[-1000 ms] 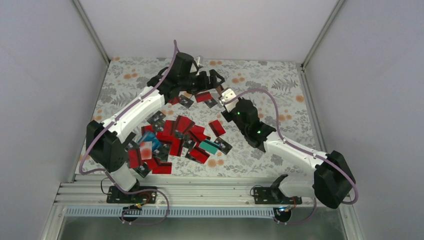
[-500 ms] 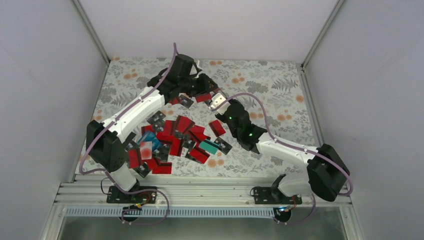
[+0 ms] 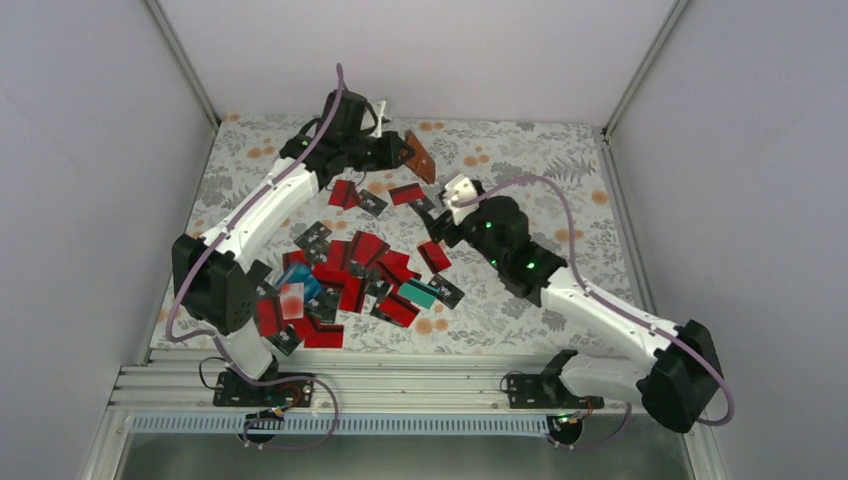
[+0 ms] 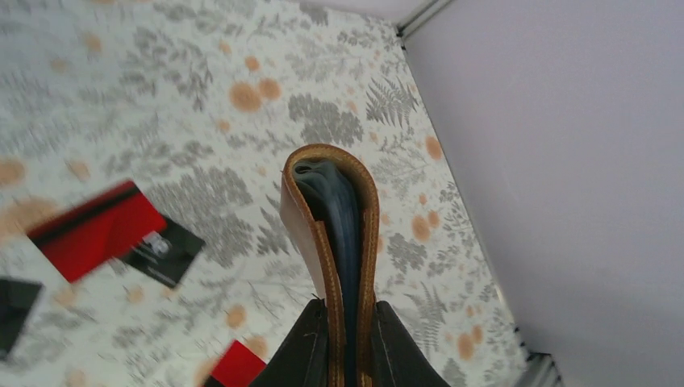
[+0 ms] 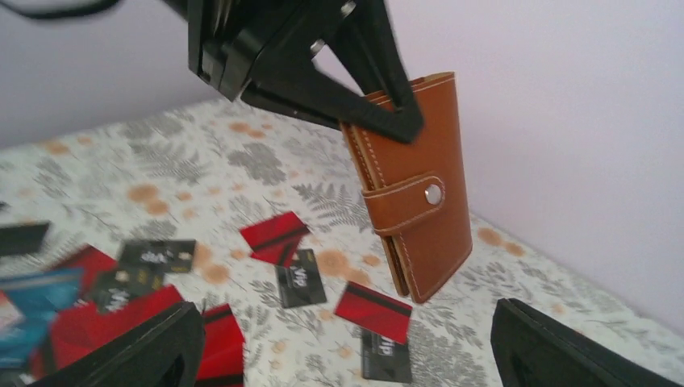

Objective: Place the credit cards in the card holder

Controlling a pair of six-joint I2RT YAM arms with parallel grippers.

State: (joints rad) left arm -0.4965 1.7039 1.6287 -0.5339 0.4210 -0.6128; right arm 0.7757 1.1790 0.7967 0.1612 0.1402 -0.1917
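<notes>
Card holder [image 5: 415, 201], closed, in left tool [image 4: 347, 343]

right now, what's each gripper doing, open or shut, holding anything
left gripper: shut on the brown card holder.
right gripper: open, holding nothing.

In the left wrist view, the card holder [image 4: 331, 234] has its lower end hidden between the fingers of the left gripper [image 4: 347, 306] and cut by the bottom edge. Left of the holder, a blurred black card [image 4: 14, 302] runs off the left edge and a red card [image 4: 238, 367] runs off the bottom. In the right wrist view, only the finger ends of the right gripper [image 5: 348, 310] show, below the holder. Far left of the holder, a blue card [image 5: 32, 294] is blurred and cut off.
</notes>
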